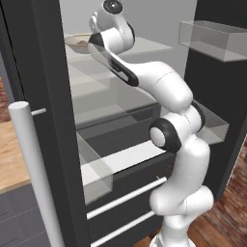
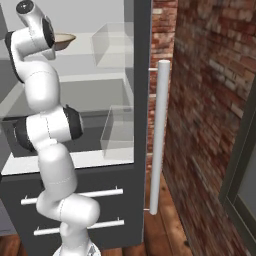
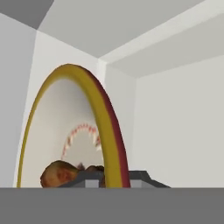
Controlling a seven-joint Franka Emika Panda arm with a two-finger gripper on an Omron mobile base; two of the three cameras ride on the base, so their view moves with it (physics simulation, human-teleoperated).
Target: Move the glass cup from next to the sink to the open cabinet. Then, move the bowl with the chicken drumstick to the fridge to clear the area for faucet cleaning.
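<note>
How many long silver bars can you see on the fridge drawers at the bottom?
2. In the right base view, the upper bar runs across the top drawer and the lower bar across the drawer beneath it. The robot's arm covers part of each, and it may hide more.

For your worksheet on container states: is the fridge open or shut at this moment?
Open. The fridge shows its pale lining and glass shelves, and the bowl is held up inside at its top shelf.

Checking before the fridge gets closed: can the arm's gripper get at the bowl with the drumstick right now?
Yes, it looks so: the gripper is already clamped on the bowl's golden rim, drumstick inside, up at the fridge's top shelf, with nothing between them.
</note>
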